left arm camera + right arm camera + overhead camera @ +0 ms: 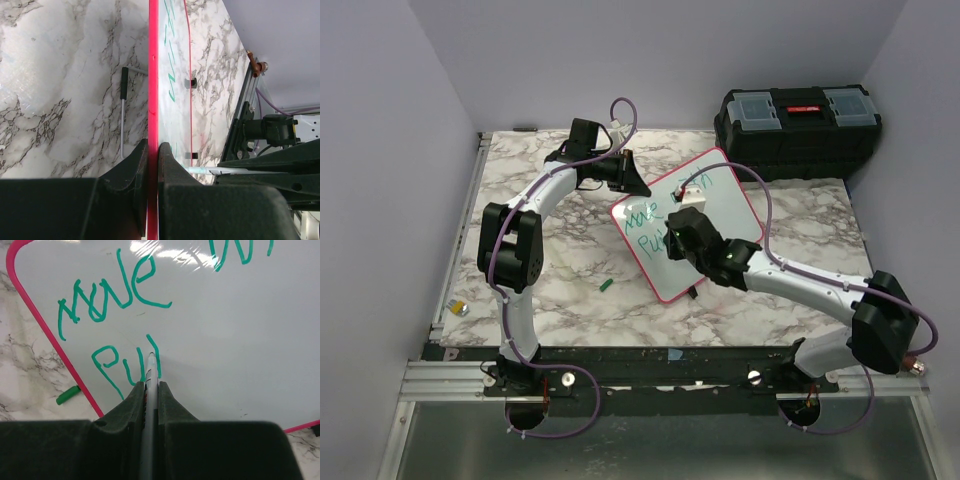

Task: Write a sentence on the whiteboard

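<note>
1. Green plastic lay nearest: the marker cap [606, 285] rested on the marble table [570, 270], at about 8 o'clock of the whiteboard [720, 205] and apart from it.
2. Next came the right gripper [151, 386], its fingers clenched tight on the barrel of the marker [149, 410]. The tip touched the board just beside the last stroke of "Pul".
3. The whiteboard sat mid-table, turned on a diagonal. It carried green writing: a first line reading something like "Move", more letters cut off toward 1 o'clock in the right wrist view, and "Pul" beneath.
4. At the board's 10 o'clock edge the left gripper [632, 183] pinched the pink frame between closed fingers [135, 165] — a steadying grip. That edge was lifted off the table.
5. Farthest, at 1 o'clock, the black toolbox [798, 120] stood beyond the board's far corner.
6. Judged from this, the step in hand was the writing itself, partway through the second line, with the sentence unfinished. The next move called for light, even tip pressure and strokes carried toward 3 o'clock — with the left grip holding firm so the board would not slide.
</note>
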